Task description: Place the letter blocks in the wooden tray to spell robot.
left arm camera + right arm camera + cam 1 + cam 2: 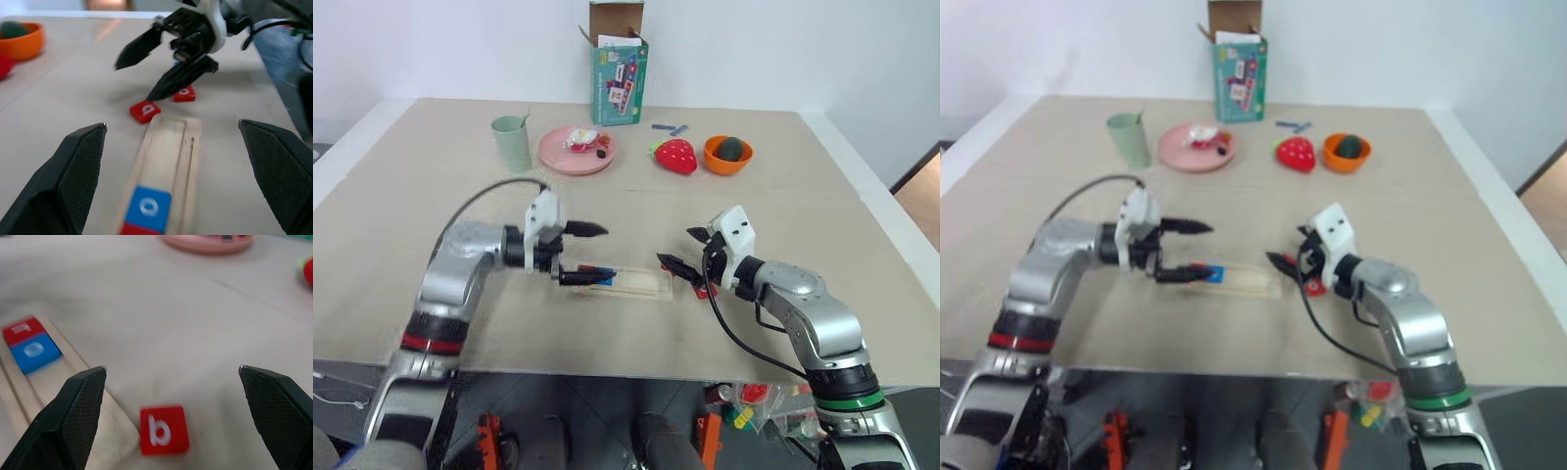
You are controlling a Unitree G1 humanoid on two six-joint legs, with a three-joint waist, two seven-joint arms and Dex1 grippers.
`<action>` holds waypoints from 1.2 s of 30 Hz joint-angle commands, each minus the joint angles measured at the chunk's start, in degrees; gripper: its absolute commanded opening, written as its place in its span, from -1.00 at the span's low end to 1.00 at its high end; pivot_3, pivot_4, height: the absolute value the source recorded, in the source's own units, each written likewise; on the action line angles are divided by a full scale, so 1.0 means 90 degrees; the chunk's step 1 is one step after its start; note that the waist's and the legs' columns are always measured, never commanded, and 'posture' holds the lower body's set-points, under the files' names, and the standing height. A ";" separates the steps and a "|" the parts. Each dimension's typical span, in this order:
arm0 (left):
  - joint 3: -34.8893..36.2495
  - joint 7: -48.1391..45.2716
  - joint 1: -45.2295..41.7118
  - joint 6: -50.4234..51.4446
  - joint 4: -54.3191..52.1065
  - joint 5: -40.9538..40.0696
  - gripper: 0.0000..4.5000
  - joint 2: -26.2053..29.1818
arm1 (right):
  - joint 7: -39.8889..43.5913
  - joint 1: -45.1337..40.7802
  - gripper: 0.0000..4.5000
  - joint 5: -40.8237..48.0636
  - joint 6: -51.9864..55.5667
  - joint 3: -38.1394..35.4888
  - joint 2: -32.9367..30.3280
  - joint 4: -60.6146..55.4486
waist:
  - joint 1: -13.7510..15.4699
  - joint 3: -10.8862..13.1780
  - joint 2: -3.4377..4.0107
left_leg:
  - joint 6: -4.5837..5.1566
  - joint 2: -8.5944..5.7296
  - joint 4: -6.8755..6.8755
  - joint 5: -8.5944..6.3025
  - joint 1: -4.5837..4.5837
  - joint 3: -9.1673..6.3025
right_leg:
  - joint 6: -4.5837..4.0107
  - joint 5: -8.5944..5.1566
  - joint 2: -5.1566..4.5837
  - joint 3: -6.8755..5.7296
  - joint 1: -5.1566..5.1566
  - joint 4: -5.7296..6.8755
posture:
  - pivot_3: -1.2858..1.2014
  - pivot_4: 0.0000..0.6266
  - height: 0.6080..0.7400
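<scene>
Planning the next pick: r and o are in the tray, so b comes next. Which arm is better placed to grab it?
Right, probably. The right gripper hangs open beside the red b block, by the wooden tray's right end.

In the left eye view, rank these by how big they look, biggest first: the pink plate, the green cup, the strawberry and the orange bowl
1. Pink plate, clearly the widest.
2. Green cup.
3. Orange bowl and strawberry look about alike, so I will not rank them against each other.
</scene>
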 commanded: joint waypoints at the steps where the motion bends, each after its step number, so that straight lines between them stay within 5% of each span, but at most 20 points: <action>1: 0.0386 0.0857 0.0735 0.0022 -0.1205 -0.0276 0.99 -0.0064 | 0.0011 -0.0152 1.00 -0.0091 0.0368 0.0091 -0.0211 -0.0411 | 0.0000 0.0000 0.0000 | -0.0001 0.0000 0.0001 0.0001 -0.0001 -0.0002 | 0.0003 0.0000 0.0000 -0.0003 0.0000 -0.0001 | 0.03 -0.52 1.00; 10: 0.0159 0.2072 0.2064 0.0350 -0.2458 -0.0287 0.99 -0.0066 | 0.0033 -0.0387 1.00 -0.0174 0.0740 0.0300 -0.0158 -0.0217 | 0.0001 0.0000 -0.0001 | 0.0010 -0.0001 0.0018 0.0026 0.0016 0.0030 | -0.0027 0.0007 -0.0007 0.0015 0.0016 -0.0005 | 0.03 -0.52 1.00; 30: -0.0157 0.2809 0.2109 0.0410 -0.2680 -0.0342 0.99 0.0029 | -0.0441 -0.0680 1.00 0.0042 0.1283 -0.0059 0.0575 0.0535 | -0.0010 0.0000 -0.0001 | 0.0011 0.0002 -0.0002 0.0027 0.0028 0.0049 | -0.0026 0.0008 -0.0004 0.0029 0.0009 -0.0008 | 0.03 -0.52 1.00; 36: -0.0205 0.2834 0.2118 0.0417 -0.2701 -0.0368 1.00 0.0046 | -0.0402 -0.0596 0.14 -0.0035 0.1345 0.0030 0.0495 0.0489 | -0.0017 0.0000 -0.0001 | 0.0011 0.0002 -0.0003 0.0027 0.0027 0.0049 | -0.0028 0.0007 -0.0005 0.0030 0.0009 -0.0011 | 0.03 -0.52 1.00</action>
